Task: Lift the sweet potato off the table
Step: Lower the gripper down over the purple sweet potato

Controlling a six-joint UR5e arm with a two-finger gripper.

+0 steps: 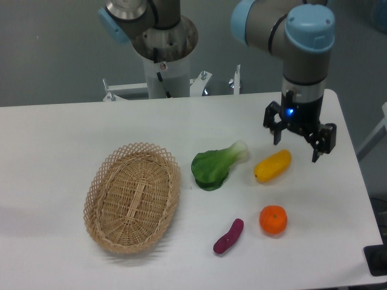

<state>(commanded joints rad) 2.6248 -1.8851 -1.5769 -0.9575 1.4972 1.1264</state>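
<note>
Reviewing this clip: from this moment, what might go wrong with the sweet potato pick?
The open gripper hangs high above the yellow vegetable, far from the sweet potato, so it may descend on the wrong item. The orange fruit lies close beside the sweet potato; a finger might bump it. The sweet potato is slim and lies at an angle, so misaligned fingers may push it away.

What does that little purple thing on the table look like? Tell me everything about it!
The small, slim magenta-purple sweet potato is finger-shaped with a gentle curve and rounded ends, and its skin looks smooth and slightly shiny. It lies flat on the large white table, slanted, with its upper end pointing toward the round orange fruit beside it. Nothing but the table touches it. The woven wicker basket sits off to its other side, and the open black two-finger gripper hangs far from it, above the yellow oblong vegetable.
</note>
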